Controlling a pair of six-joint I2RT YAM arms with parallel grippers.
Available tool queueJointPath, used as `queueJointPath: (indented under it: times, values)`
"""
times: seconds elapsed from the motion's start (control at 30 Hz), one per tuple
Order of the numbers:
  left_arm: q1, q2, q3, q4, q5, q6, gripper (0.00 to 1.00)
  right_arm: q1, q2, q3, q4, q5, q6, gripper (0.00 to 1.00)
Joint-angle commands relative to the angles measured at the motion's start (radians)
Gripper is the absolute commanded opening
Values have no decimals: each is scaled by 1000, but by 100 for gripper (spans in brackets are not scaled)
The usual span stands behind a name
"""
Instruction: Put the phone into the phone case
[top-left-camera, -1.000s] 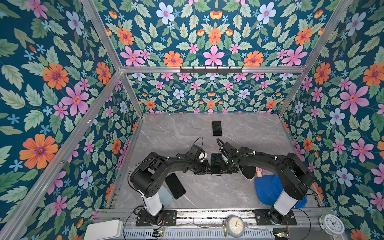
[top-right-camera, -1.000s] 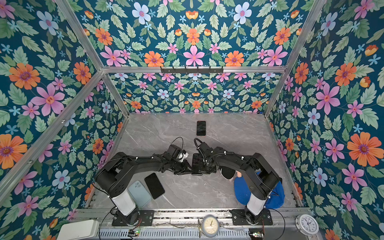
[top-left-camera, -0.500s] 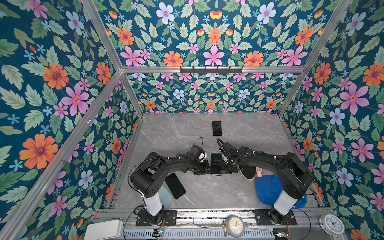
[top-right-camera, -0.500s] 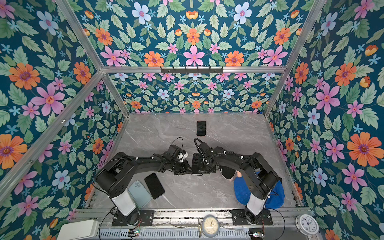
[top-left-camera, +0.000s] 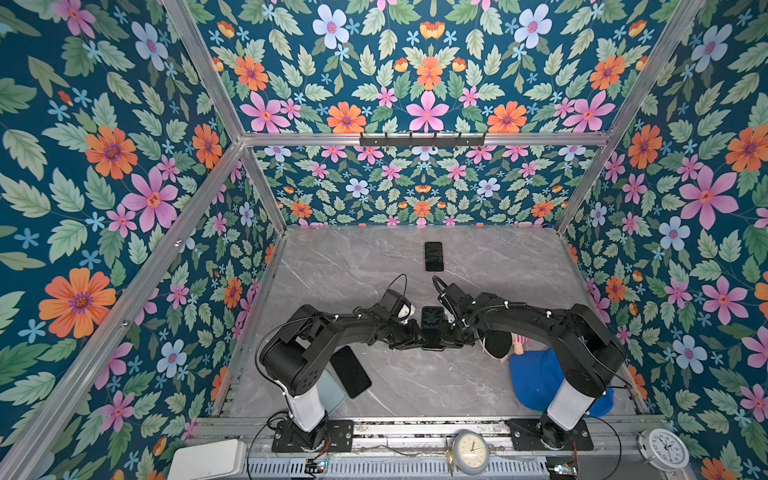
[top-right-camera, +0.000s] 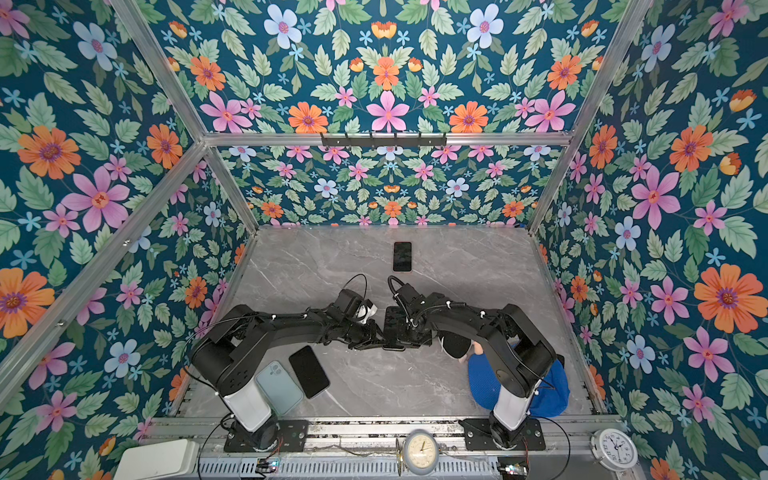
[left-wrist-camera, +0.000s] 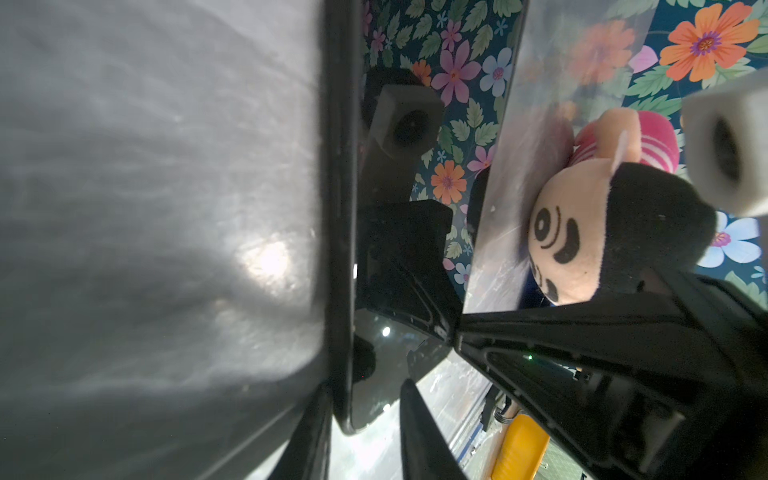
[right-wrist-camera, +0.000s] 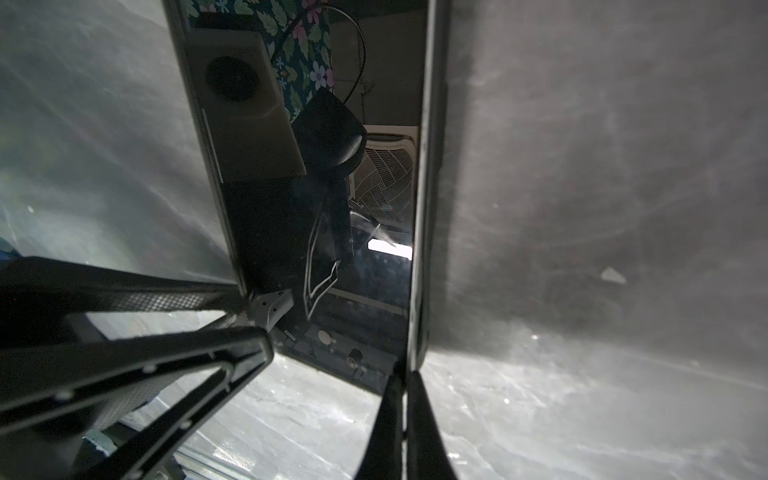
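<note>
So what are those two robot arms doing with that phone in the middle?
They are holding one dark phone between them over the middle of the grey table. The right gripper is pinched shut on one edge of it. The left gripper has a finger on each side of the other edge, but how tightly it squeezes is unclear. Whether a case is on the phone yet cannot be told. Another phone lies flat at the far end of the table.

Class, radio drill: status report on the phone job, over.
Right gripper shut at rim of the phone. Left gripper astride its other side, grip unclear. Plush toy lies right of it, not touching.
</note>
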Motion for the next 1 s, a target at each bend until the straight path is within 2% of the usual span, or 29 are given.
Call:
queueJointPath:
  times: [0.0,0.4,0.57,0.83,0.97]
  values:
    - [-15,7,6,49,42,2,33,24,57,-19,160,-115,2,0]
    - [-24,11,8,57,42,-1,25,23,79,-24,192,-142,11,0]
    - [-22,3,9,37,36,8,25,23,70,-24,179,-127,7,0]
    - [7,-25,35,-115,-33,78,27,-9,-58,48,-48,77,-81,0]
    - [9,-36,55,-163,-52,96,30,-15,-99,45,-87,102,-75,7]
